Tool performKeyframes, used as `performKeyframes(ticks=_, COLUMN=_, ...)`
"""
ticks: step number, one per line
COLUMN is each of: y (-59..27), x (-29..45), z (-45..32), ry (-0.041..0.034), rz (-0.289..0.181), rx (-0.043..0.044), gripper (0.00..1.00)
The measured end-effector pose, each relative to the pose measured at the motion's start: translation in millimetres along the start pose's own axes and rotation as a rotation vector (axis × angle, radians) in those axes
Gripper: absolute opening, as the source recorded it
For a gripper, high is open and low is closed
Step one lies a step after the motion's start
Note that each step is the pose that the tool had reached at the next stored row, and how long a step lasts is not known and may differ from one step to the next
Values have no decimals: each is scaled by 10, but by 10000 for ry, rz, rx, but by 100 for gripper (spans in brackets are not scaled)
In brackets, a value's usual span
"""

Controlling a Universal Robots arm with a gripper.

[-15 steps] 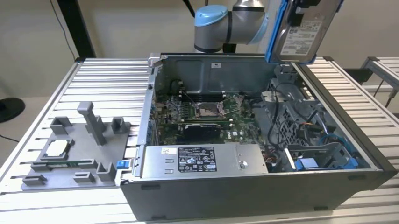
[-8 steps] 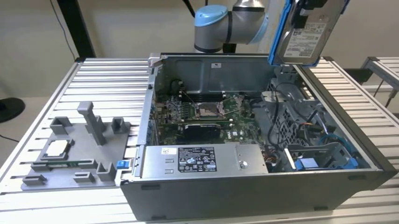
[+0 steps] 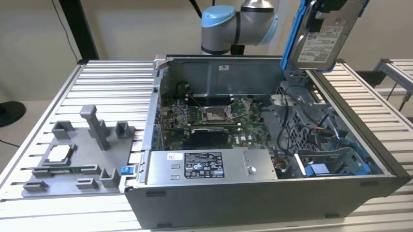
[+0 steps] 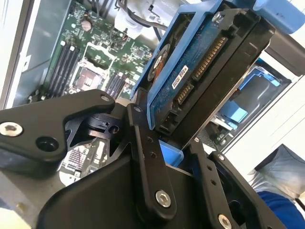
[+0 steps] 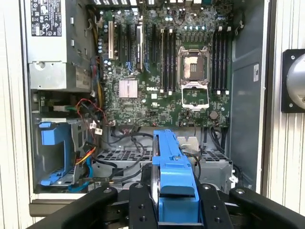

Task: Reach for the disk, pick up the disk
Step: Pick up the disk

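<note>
I've got the pincer [image 4: 167,143] clamped on the disk [image 3: 320,38] by its blue bracket [image 5: 172,179], held on edge high above the open computer case [image 3: 271,193], clear of its cables.

grey arm [image 3: 248,19] with pale blue joint cap; black screwed jaws.

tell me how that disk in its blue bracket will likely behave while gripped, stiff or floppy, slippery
The disk looks rigid metal, so it likely won't flex. The hand pinches its blue bracket, probably smooth plastic that might slip. Held aloft above the open case, it seems fragile if dropped.
</note>
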State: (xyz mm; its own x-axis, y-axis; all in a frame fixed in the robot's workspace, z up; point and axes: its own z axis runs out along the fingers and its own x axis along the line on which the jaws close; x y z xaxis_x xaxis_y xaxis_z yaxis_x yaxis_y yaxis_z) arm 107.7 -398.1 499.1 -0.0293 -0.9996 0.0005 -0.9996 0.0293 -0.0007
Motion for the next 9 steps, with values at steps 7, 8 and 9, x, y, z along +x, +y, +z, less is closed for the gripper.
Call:
performKeyframes(ticks=7, y=-34, x=104, z=1, ry=0, rz=0, rx=-11, gripper=0)
performKeyframes(ticks=8, y=-39, x=117, z=1, ry=0, rz=0, rx=-12, gripper=0)
performKeyframes(ticks=9, y=-43, x=132, z=2, ry=0, rz=0, rx=-14, gripper=0)
